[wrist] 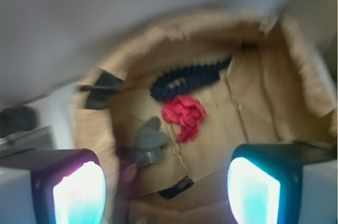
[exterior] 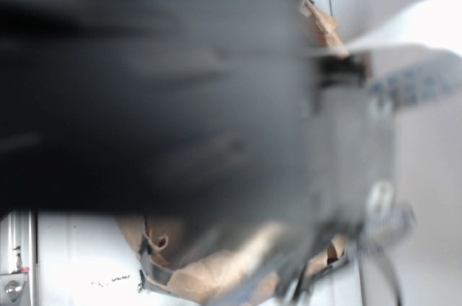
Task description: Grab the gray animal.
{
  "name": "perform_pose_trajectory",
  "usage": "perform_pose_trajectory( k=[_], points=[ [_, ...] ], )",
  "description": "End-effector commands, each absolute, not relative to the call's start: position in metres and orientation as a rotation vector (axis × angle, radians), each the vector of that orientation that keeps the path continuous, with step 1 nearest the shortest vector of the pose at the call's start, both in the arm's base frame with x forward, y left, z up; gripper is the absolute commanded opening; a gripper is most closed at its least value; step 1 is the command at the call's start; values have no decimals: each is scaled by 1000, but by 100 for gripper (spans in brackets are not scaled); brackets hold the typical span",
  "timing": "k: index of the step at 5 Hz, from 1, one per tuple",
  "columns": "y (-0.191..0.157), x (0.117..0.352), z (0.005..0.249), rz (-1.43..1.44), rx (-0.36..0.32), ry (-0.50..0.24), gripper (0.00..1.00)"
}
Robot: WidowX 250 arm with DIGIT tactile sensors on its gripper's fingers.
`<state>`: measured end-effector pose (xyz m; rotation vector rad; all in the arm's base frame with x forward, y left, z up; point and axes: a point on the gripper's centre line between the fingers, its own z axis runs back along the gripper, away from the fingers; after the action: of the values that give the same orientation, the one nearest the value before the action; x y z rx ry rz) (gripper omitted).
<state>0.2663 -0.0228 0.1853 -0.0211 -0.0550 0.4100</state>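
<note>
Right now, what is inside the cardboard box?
The wrist view shows the gray animal, a red paper ball and a dark rope inside the cardboard box. The exterior view is blocked by the blurred arm.

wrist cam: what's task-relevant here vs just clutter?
Job:
gray animal
gripper, open, above the box, holding nothing

Lying about:
red paper ball
dark rope
cardboard box holding all three
</note>
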Motion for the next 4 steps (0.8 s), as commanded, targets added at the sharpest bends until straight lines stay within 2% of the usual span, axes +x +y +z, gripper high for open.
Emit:
perform_pose_trajectory(
  k=[1, 2, 4],
  points=[
    [-25, 243, 129, 547, -107, -67, 100],
    [-31, 240, 106, 593, -112, -48, 100],
    [-57, 255, 93, 644, -120, -48, 100]
  ],
)
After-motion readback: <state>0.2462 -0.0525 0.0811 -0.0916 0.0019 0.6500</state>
